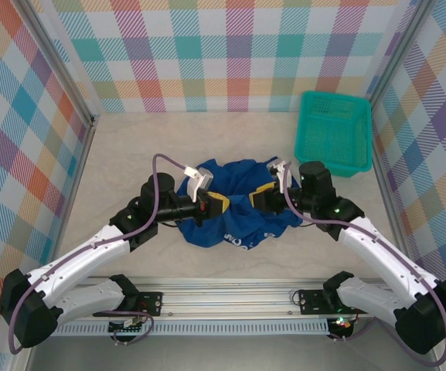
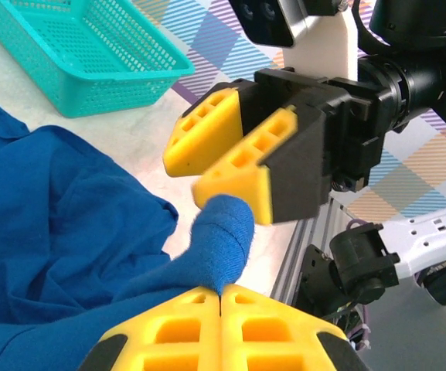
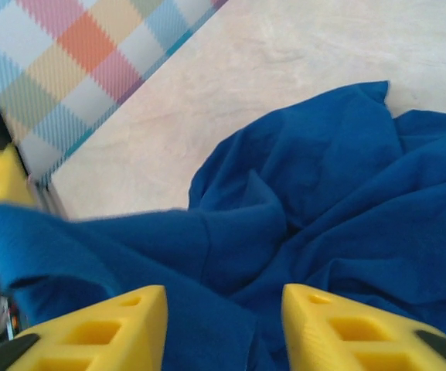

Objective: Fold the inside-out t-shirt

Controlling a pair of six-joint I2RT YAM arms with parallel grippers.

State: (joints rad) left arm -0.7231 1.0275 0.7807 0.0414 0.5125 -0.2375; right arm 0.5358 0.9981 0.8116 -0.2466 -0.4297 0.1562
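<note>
A pale worktop (image 1: 168, 131) fills the pen, closed in on three sides by plaid walls (image 1: 238, 54). Two white-and-black arms reach in from the near rail, the left arm (image 1: 91, 247) and the right arm (image 1: 377, 247), and their wrists meet over the middle of the worktop. The blue shirt (image 1: 234, 228) lies there between them in a crumpled heap, with folds running every way and a sleeve or hem edge turned up toward the far side. A teal mesh basket (image 1: 335, 168) sits in the far right corner, apart from the shirt. From the left wrist the shirt (image 2: 68, 216) spreads out to the left, with the basket (image 2: 91, 77) beyond it. The left jaws are pressed together, pinching a small tuft of the cloth that stands up from between their tips. The right jaws are spread and hang just above that tuft with nothing between them. From the right wrist the shirt (image 3: 346, 193) lies under the parted jaws, one flap lifted at the left. A small white print (image 1: 238, 243) shows on the shirt's near edge.
</note>
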